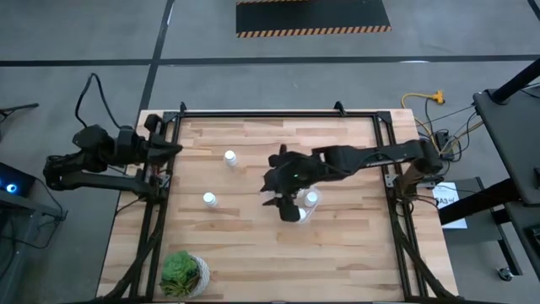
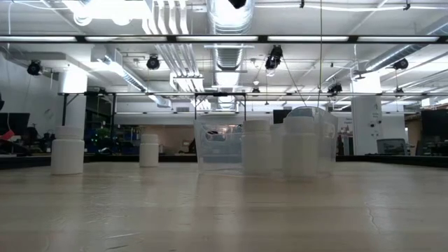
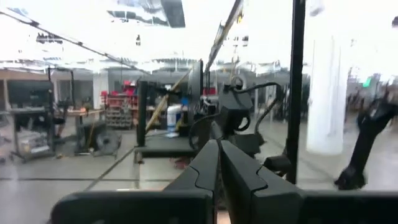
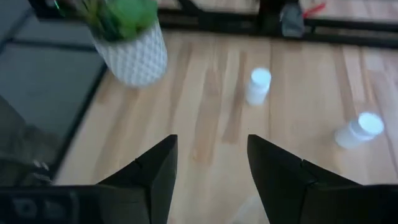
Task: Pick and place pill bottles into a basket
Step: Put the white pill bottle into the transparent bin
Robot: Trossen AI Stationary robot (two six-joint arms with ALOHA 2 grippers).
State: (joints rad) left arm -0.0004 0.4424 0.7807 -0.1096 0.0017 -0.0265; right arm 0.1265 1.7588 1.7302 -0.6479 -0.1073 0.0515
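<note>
Right hand (image 1: 283, 196) is hanging over the basket (image 1: 309, 207) mid-worktop, fingers parted with nothing between them in its wrist view, so a drop looks just done. Bottles are sitting in the basket (image 2: 299, 145); two pill bottles (image 1: 230, 157) (image 1: 209, 199) are standing loose on the worktop (image 1: 337, 253), well apart. Left hand (image 1: 173, 149) is waiting pinched shut at the worktop's left edge. Next move likely calls for reaching toward the nearer loose bottle.
</note>
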